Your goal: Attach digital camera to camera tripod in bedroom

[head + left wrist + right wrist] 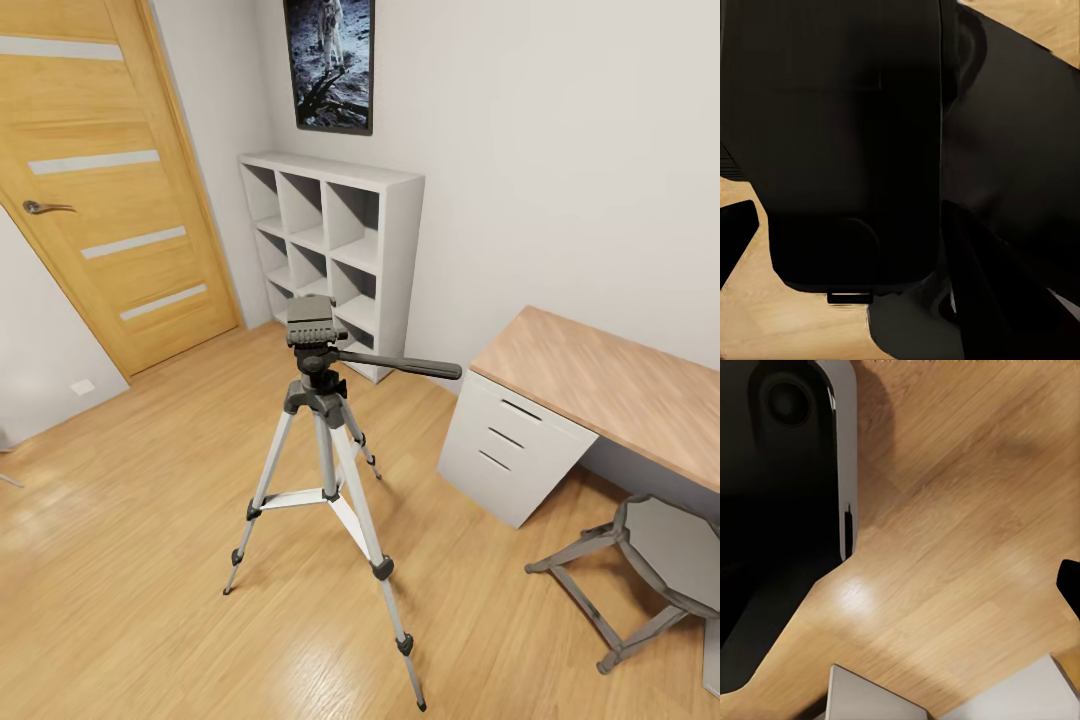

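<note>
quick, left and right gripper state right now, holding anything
Left gripper: holding the digital camera; the left wrist view is mostly its black body over wood floor.
Right gripper: cannot be told; only a dark tip at the right wrist view's edge.

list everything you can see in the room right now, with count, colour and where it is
camera tripod: 1, silver legs, black joints, dark grey head plate bare, centre of floor
door: 1, oak with pale stripes, far left
shelf: 1, white, nine cubes, against back wall
poster: 1, dark astronaut print, above shelf
desk: 1, wood top, white drawers, right
chair: 1, grey, standing on the floor before the desk
floor: light wood
digital camera: 1, black, held in the left claw; right claw state cannot be told
</note>
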### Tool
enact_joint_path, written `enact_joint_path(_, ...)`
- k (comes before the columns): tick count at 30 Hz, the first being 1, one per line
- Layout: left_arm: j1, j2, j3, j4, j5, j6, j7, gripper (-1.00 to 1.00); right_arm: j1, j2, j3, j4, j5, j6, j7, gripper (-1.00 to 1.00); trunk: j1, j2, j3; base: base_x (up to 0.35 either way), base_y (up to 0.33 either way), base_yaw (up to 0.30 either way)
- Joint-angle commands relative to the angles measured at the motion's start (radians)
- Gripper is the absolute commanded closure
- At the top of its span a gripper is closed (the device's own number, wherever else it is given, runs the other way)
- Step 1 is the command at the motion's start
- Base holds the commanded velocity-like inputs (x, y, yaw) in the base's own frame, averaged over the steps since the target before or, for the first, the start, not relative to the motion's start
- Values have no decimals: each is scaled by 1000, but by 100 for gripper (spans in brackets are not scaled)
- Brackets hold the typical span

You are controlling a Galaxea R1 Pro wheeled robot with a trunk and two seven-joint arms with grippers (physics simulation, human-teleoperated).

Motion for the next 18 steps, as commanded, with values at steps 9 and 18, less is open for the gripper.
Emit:
enact_joint_path(9,-1,28,-10,-10,8,1,-3,100,-1,-1,-9,3,11,-6,10,-100,0,-2,-2,0,0,0)
enact_joint_path(18,-1,29,-12,-9,0,0,-9,100,-1,0,-8,3,13,-6,5,-100,0,-2,-2,0,0,2)
